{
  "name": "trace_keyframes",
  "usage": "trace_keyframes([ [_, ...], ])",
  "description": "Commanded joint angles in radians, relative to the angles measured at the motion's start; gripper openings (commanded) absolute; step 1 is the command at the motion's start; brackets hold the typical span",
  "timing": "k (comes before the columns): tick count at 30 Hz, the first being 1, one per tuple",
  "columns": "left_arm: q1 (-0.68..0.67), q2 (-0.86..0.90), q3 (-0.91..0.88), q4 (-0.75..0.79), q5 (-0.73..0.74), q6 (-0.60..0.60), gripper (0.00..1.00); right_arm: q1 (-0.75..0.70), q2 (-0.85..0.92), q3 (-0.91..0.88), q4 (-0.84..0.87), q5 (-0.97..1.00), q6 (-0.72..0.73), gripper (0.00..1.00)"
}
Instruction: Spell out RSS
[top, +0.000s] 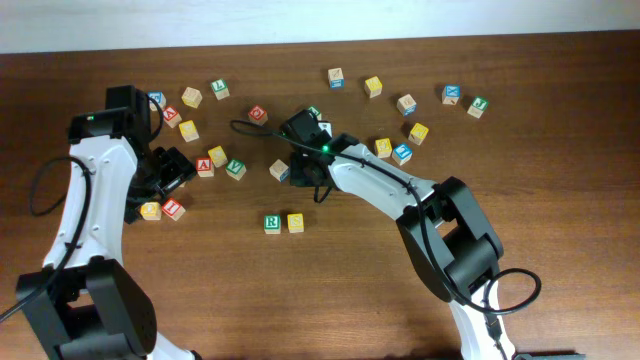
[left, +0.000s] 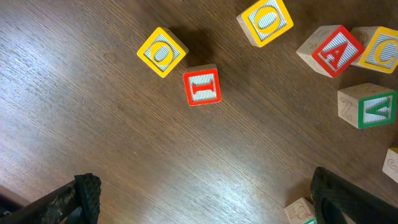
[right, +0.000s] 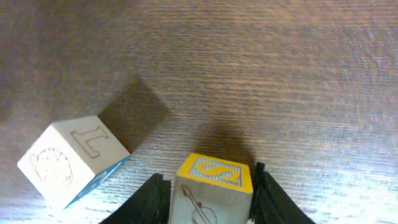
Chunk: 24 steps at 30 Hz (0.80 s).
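The green R cube (top: 272, 223) and a yellow S cube (top: 296, 222) sit side by side on the table, front of centre. My right gripper (top: 308, 172) is behind them. In the right wrist view it (right: 211, 190) is shut on a second yellow S cube (right: 214, 176), pale face up, close to the table top. That cube is hidden under the gripper in the overhead view. My left gripper (top: 170, 172) is at the left, open and empty (left: 205, 208) over bare wood.
A pale L cube with a blue side (right: 68, 158) lies just left of my right gripper, also in the overhead view (top: 280, 170). Near my left gripper are a yellow O (left: 163, 51), red I (left: 201, 86), red A (left: 329, 51) and green V (left: 367, 106). More cubes lie along the back.
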Motion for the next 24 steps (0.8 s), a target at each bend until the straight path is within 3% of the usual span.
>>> trace_keyframes([
  [1, 0.002, -0.018, 0.008, -0.002, -0.001, -0.003, 0.99, -0.003, 0.010, 0.018, 0.003, 0.001, -0.123, 0.30],
  [8, 0.002, -0.018, 0.008, -0.002, -0.001, -0.003, 0.99, -0.003, -0.083, 0.018, 0.002, -0.026, -0.235, 0.31],
  [14, 0.002, -0.018, 0.008, -0.002, -0.001, -0.003, 0.99, -0.003, -0.134, 0.002, -0.069, -0.127, -0.499, 0.30],
  [17, 0.002, -0.018, 0.008, -0.002, -0.001, -0.003, 0.99, -0.010, -0.126, -0.071, -0.049, -0.123, -0.512, 0.31],
  [19, 0.002, -0.018, 0.008, -0.002, -0.001, -0.003, 0.99, -0.017, -0.126, -0.080, -0.039, -0.120, -0.512, 0.51],
  [20, 0.002, -0.018, 0.008, -0.002, -0.001, -0.003, 0.99, -0.019, -0.126, -0.080, -0.031, -0.119, -0.512, 0.56],
  [24, 0.002, -0.018, 0.008, -0.002, -0.001, -0.003, 0.99, -0.024, -0.114, -0.081, 0.000, -0.063, -0.513, 0.64],
])
